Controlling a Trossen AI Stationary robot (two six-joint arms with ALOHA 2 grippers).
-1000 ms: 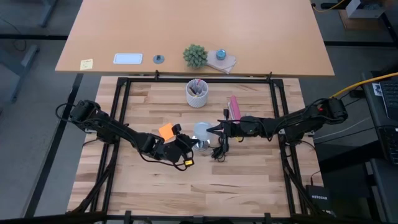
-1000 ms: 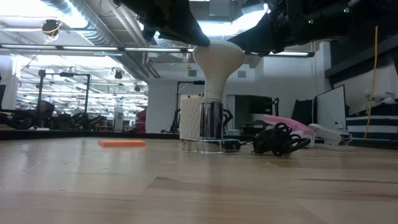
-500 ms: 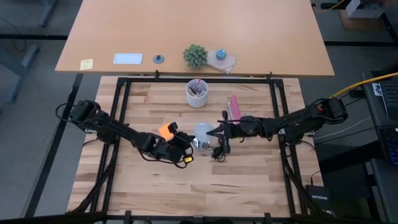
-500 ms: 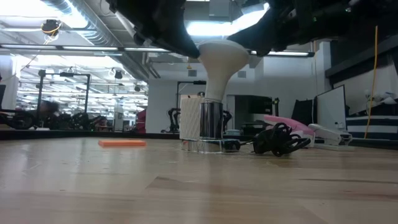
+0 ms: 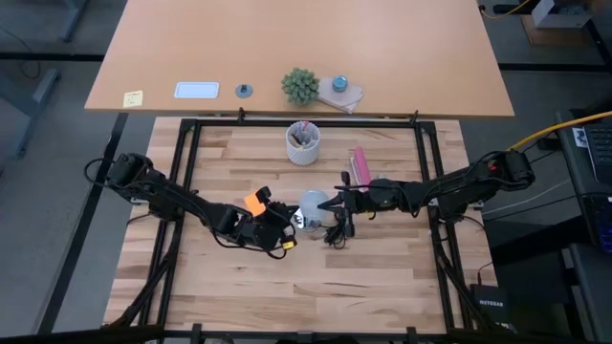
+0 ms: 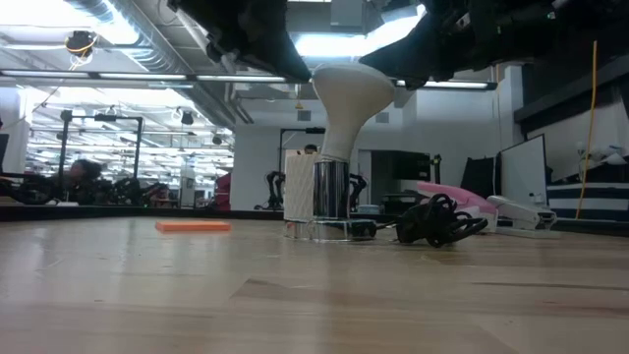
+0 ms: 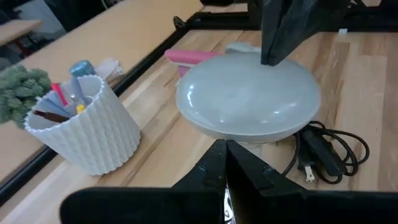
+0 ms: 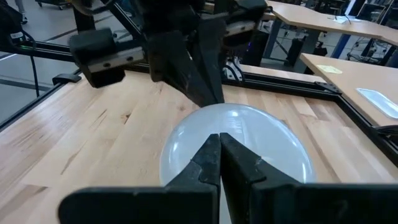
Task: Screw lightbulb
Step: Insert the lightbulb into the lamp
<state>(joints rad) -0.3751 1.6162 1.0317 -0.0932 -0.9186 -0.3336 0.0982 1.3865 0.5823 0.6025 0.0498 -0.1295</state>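
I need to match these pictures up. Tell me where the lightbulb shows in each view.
High: lightbulb at table centre, between both arms.
Low: upper centre, standing in the silvery fitting.
Left wrist: centre, beside the white cup of pens.
Right wrist: lower centre.
Shared landmark: the cup.

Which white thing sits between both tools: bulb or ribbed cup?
The lightbulb, upright in the silvery fitting; the pen cup stands apart, nearer the far edge.

Lightbulb (image 6: 346,106) base inside silvery fitting (image 6: 331,192); both arms cut off in low view.
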